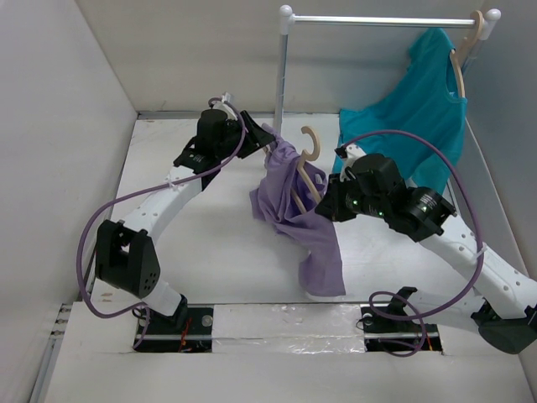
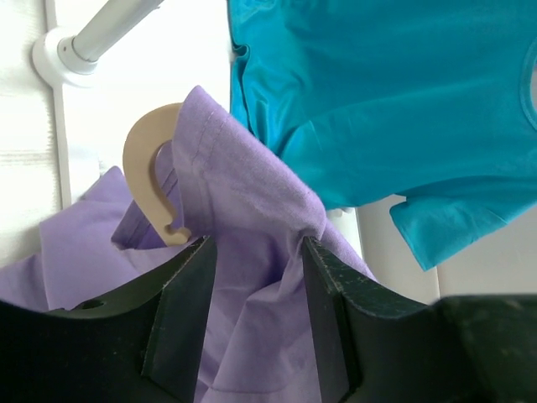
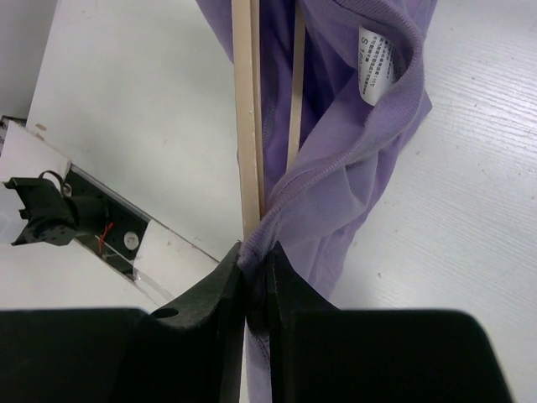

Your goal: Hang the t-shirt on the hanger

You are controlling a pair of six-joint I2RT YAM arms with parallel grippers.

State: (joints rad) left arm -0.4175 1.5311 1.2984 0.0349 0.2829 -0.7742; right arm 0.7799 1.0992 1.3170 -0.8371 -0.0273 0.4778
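The lavender t-shirt (image 1: pixel 294 210) hangs in mid-air between my two grippers, draped around the pale wooden hanger (image 1: pixel 312 143), whose hook sticks up above the fabric. My left gripper (image 1: pixel 256 130) is at the shirt's upper left. In the left wrist view its jaws (image 2: pixel 256 243) stand apart with loose t-shirt (image 2: pixel 243 193) fabric between them, beside the hanger hook (image 2: pixel 143 159). My right gripper (image 1: pixel 329 197) holds from the right. In the right wrist view it (image 3: pixel 256 252) is shut on the hanger arm (image 3: pixel 246 101) together with the neckline of the t-shirt (image 3: pixel 336 168).
A teal t-shirt (image 1: pixel 419 101) hangs on another hanger from the white rail (image 1: pixel 377 20) at the back right, close behind the lavender one. The rail's post (image 1: pixel 281 75) stands just behind my left gripper. Grey walls enclose the white table (image 1: pixel 193 243).
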